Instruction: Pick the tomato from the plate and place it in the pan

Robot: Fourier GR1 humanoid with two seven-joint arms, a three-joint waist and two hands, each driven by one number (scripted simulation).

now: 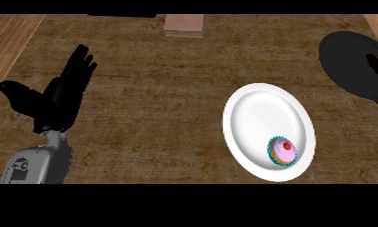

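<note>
Tomato already picked. Left black hand (63, 91) resting open, fingers straight, holding nothing; pink-frosted cupcake (282, 151), no tomato, on round white plate (255, 108) well right; black pan (351, 63) beyond.

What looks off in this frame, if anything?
The white plate holds a pink-frosted cupcake near its lower rim, and no tomato shows anywhere. The black pan sits at the right edge. The left hand shows, open and resting, and the right hand's fingertips show over the pan.
</note>
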